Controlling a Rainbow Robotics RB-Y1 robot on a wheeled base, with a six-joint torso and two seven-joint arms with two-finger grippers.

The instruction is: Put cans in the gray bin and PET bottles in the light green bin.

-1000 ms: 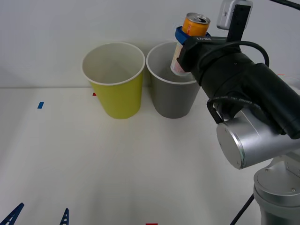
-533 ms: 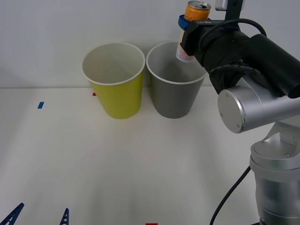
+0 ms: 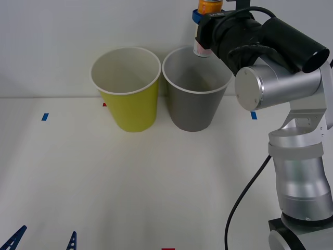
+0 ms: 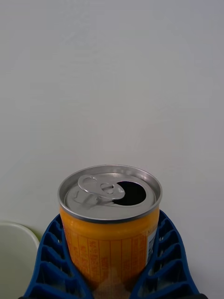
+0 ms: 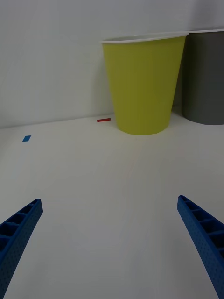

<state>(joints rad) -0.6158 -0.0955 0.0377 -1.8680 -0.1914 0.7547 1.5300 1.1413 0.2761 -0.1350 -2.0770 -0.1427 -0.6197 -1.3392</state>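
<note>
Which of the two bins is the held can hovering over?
The gray bin, right of the yellow-green bin; the can sits in the right claw above its rim.

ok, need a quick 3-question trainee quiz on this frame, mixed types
1. True or false: the right gripper is shut on the slim orange drink can with the silver top.
2. The can hangs above the back rim of which bin? A) tall round yellow-green plastic bin B) tall round gray plastic bin
3. Fill in: the left gripper hangs low over the white table with its fingers ____.

Key: 1 true; 2 B; 3 open
</note>
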